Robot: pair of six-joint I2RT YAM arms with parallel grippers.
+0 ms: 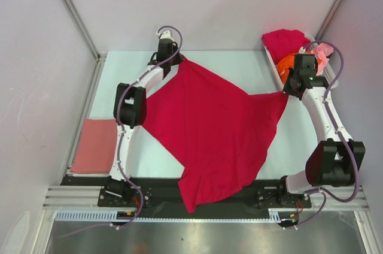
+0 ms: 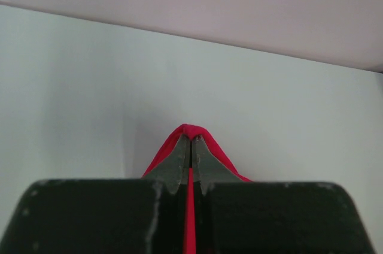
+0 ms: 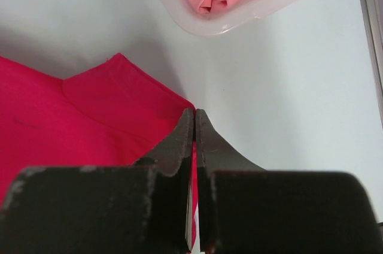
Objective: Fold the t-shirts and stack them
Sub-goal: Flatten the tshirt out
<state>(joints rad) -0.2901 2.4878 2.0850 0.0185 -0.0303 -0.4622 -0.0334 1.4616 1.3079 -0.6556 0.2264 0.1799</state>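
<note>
A crimson red t-shirt (image 1: 212,131) is stretched across the middle of the table, its lower end hanging over the near edge. My left gripper (image 1: 178,57) is shut on its far left corner; red cloth (image 2: 190,129) wraps over the closed tips (image 2: 191,140). My right gripper (image 1: 288,93) is shut on the shirt's right corner (image 3: 119,110), close to the basket. A folded salmon pink t-shirt (image 1: 94,146) lies at the left edge. Another red t-shirt (image 1: 284,41), an orange one (image 1: 286,61) and a light pink one (image 1: 323,52) fill the basket.
The white slotted basket (image 1: 272,61) stands at the back right corner; its rim (image 3: 239,19) is just beyond my right fingertips. Grey walls close in the table at the back and both sides. Metal rails run along the near edge.
</note>
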